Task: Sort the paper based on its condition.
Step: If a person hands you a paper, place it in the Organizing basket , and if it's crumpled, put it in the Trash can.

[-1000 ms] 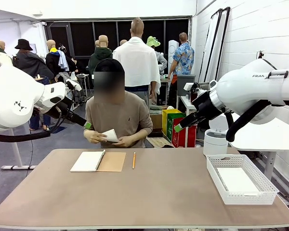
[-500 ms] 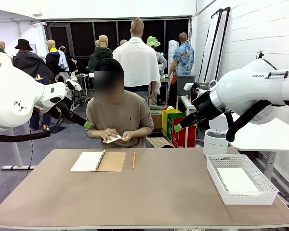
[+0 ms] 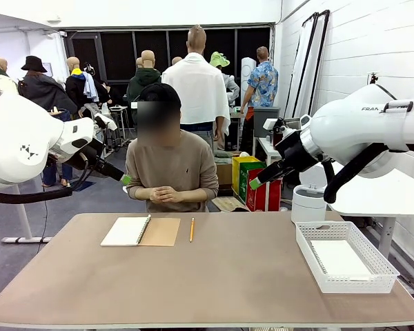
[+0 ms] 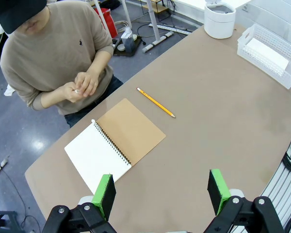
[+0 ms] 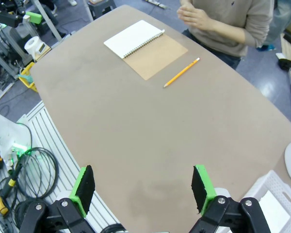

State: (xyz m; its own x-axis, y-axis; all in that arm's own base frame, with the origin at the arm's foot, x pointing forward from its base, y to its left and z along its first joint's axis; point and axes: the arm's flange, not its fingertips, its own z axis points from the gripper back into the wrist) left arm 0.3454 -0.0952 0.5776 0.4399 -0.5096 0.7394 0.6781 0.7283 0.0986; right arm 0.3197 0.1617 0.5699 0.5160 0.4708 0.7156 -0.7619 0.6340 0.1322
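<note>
Paper (image 4: pixel 77 91): one piece, apparently balled small, was enclosed in the person's hands (image 4: pixel 82 86) beyond the far edge of the table (image 3: pixel 228 276). One flat white sheet (image 3: pixel 339 258) was lodged in the basket (image 3: pixel 355 281). Left gripper (image 4: pixel 161 187) and right gripper (image 5: pixel 142 187) were held above the table, jaws spread wide, nothing grasped. Sorting was judged barely begun, the balled piece not yet placed.
</note>
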